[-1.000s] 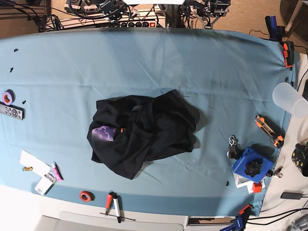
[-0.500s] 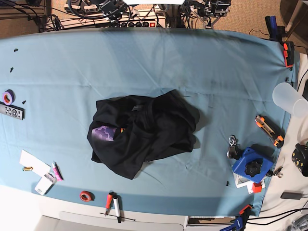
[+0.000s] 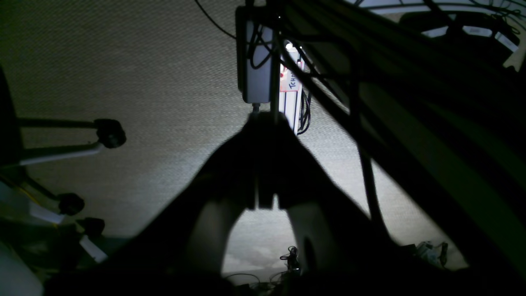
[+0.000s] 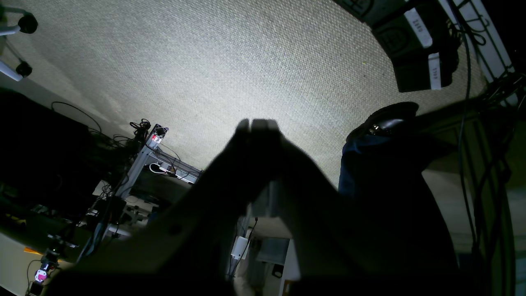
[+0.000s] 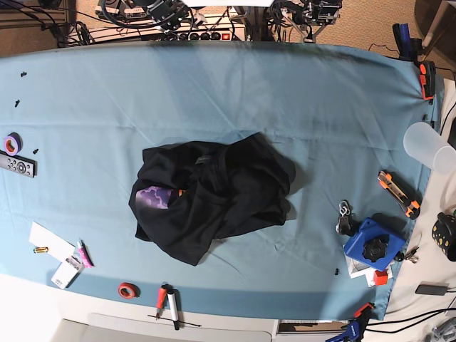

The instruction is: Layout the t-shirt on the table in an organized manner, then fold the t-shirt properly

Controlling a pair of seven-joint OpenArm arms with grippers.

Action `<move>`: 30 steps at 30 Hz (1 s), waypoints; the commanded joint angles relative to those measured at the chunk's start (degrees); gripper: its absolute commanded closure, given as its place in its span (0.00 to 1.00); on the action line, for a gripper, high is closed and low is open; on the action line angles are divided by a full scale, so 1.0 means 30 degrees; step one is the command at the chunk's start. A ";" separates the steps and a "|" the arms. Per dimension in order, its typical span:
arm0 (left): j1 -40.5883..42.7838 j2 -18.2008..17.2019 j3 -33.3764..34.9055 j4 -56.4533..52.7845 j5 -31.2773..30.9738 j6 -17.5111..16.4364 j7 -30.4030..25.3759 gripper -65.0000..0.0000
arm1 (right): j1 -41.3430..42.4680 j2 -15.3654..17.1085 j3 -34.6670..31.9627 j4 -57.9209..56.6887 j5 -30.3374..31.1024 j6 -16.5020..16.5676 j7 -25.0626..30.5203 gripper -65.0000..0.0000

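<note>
Here we see both arms away from the table: neither one appears in the base view, and each wrist camera looks out over the carpet floor. In the left wrist view the left gripper [image 3: 263,119] is a dark silhouette, its two fingers pressed together at the tips and holding nothing. It points at 12 o'clock, toward a white power strip [image 3: 255,57] with cables. At 9 o'clock in this view we notice the legs and wheels of a chair [image 3: 104,132]. In the right wrist view the right gripper [image 4: 257,123] is also closed, fingertips touching and with nothing between them, in front of pale carpet [image 4: 205,61]. A metal frame with wires [image 4: 144,158] stands at 8 o'clock from it.

The t-shirt [image 5: 214,196] lies crumpled in a heap near the middle of the table [image 5: 285,92], which has a smooth light blue cloth on it. The shirt is black, and a small purple patch [image 5: 152,197] shows at its 9 o'clock side. Nothing touches it. Around the edges we see small things well apart from the shirt: a roll of purple tape [image 5: 11,144] and a remote [image 5: 17,166] at 9 o'clock, a red tape roll [image 5: 128,290] and a screwdriver [image 5: 163,299] at 6 o'clock, a blue box [image 5: 370,244] at 4 o'clock and an orange utility knife [image 5: 397,192] at 3 o'clock.
</note>
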 commanded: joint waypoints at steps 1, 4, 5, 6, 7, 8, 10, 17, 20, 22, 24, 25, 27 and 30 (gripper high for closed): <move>0.0226 -0.0022 0.0007 0.0168 -0.0051 -0.0080 0.0000 1.00 | -0.0044 0.0117 0.0044 0.0124 0.0058 0.0175 -0.0532 1.00; 0.0918 -0.0160 0.0007 0.0736 -0.0051 -0.0153 -0.0007 1.00 | -0.0066 0.0131 0.0044 0.0124 0.0058 0.0175 -0.1741 1.00; 0.1224 -0.0299 0.0007 0.1042 -0.0058 -0.0277 0.0000 1.00 | -0.0095 0.0240 0.0044 0.0131 0.0058 0.0175 -0.2193 1.00; 0.1574 -0.0452 0.0007 0.1406 -0.0051 -0.0423 0.0000 1.00 | -0.0131 0.0277 0.0044 0.0182 0.0066 0.0175 -0.2550 1.00; 0.1989 -0.0619 0.0007 0.1807 -0.0058 -0.0627 0.0007 1.00 | -0.0226 0.0474 0.0044 0.0291 0.0073 0.0175 -0.2871 1.00; 0.2404 -0.0809 0.0007 0.2266 -0.0058 -0.0831 0.0007 1.00 | -0.0379 0.0648 0.0044 0.0561 0.0117 0.0175 -0.3104 1.00; 0.3249 -0.1188 0.0007 0.3264 -0.0058 -0.1399 0.0015 1.00 | -0.0831 0.1253 0.0044 0.1362 0.0364 0.0153 -0.3206 1.00; 0.6229 -0.2463 0.0007 0.7490 -0.3840 -0.1596 0.1617 1.00 | -0.3606 0.4255 0.0080 0.6608 0.2186 0.0138 -0.3286 1.00; 0.7650 -0.2900 0.0007 0.9974 -0.5224 -0.1596 0.2834 1.00 | -0.5078 0.5479 0.0080 0.9442 0.2295 0.0087 -0.3650 1.00; 0.8663 -0.3155 0.0000 1.1861 -0.6076 -0.1596 0.3847 1.00 | -0.6105 0.6215 0.0073 1.1336 0.2302 0.0015 -0.4073 1.00; 0.9777 -0.3410 0.0000 1.3872 -0.6958 -0.1588 0.5136 1.00 | -0.7206 0.6870 0.0073 1.3209 0.2295 -0.0350 -0.4357 1.00; 1.0346 -0.3519 0.0000 1.4899 -0.7410 -0.1574 0.5829 1.00 | -0.7796 0.7184 0.0080 1.4141 0.2288 -0.0685 -0.4452 1.00; 1.1511 -0.3752 0.0000 1.6983 -0.8320 -0.1588 0.7257 1.00 | -0.8976 0.7766 0.0080 1.6007 0.2280 -0.1435 -0.4605 1.00; 1.3274 -0.3796 -0.0240 2.0130 -0.9151 -0.1588 0.8692 1.00 | -1.0608 0.8524 0.0175 1.8870 0.2259 -0.2142 -0.4612 1.00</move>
